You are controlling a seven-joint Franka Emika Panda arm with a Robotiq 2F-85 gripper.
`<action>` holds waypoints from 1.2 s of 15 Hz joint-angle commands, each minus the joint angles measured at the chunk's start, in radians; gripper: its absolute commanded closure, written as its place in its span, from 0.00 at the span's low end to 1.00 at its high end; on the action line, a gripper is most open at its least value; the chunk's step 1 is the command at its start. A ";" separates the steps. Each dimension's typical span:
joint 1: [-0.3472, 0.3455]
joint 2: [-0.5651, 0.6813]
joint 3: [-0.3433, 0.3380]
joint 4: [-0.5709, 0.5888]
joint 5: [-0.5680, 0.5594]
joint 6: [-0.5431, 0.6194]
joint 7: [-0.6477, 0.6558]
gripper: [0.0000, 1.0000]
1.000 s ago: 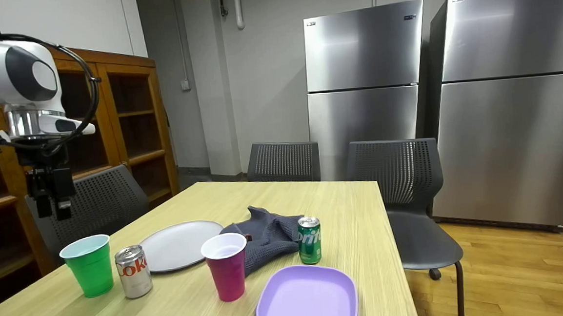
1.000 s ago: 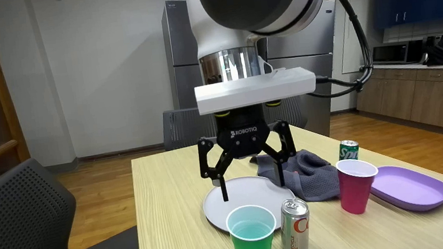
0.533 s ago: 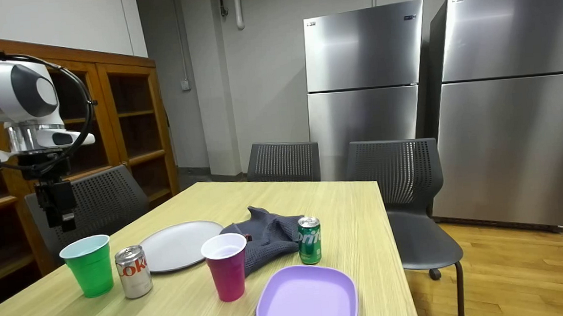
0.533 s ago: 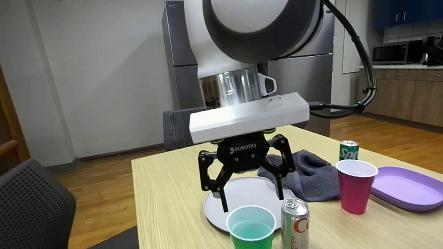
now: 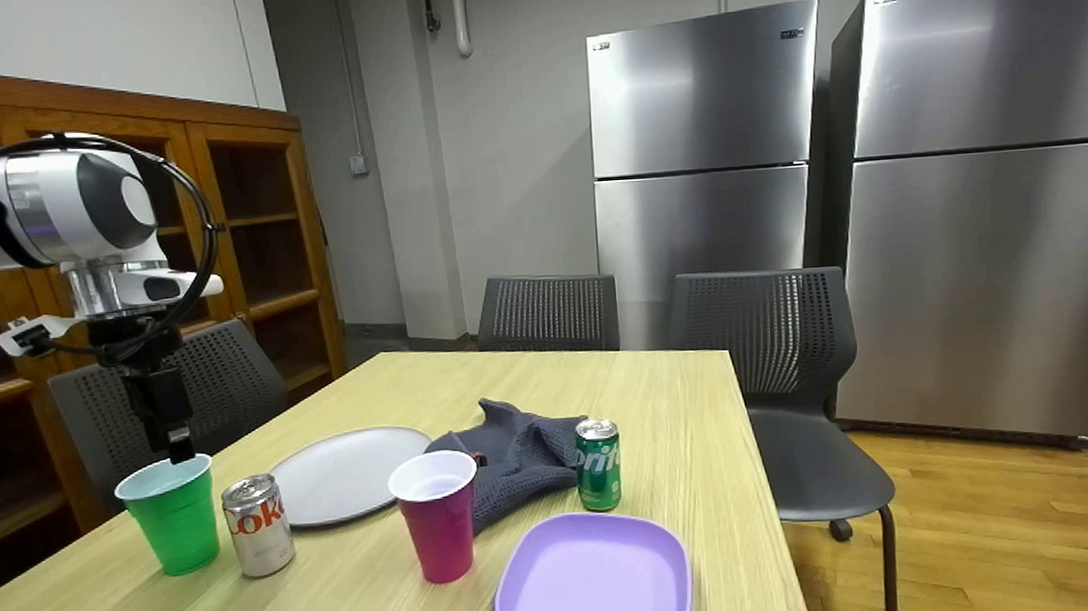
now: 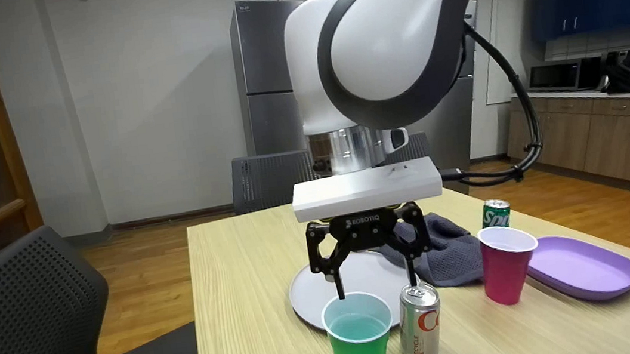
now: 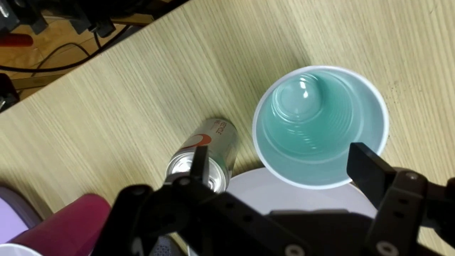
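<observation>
Hovering with claw [image 6: 377, 289] released, empty and spread wide, tips near rim of upright green plastic cup [image 6: 362, 351] on table [image 6: 239, 294], just beside silver Coke can [image 6: 421, 325] and near grey plate [image 6: 311, 296]; can't tell contact. Reading it as pre-grasp alignment, apparently on the cup: in wrist view, seeing overlap of one fingertip with the cup rim and of the opposite fingertip with the can lid, so likely off-centre. Looks to call for a sideways shift clear of the can to straddle the cup, then straight lowering before closing; need to watch for knocking the can.
</observation>
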 commanded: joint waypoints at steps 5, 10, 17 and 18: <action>0.010 -0.008 -0.017 -0.045 -0.023 0.013 0.063 0.00; 0.016 -0.002 -0.015 -0.067 -0.025 0.017 0.081 0.00; 0.031 0.007 -0.009 -0.081 -0.019 0.021 0.109 0.00; 0.034 0.009 -0.009 -0.082 -0.019 0.023 0.113 0.00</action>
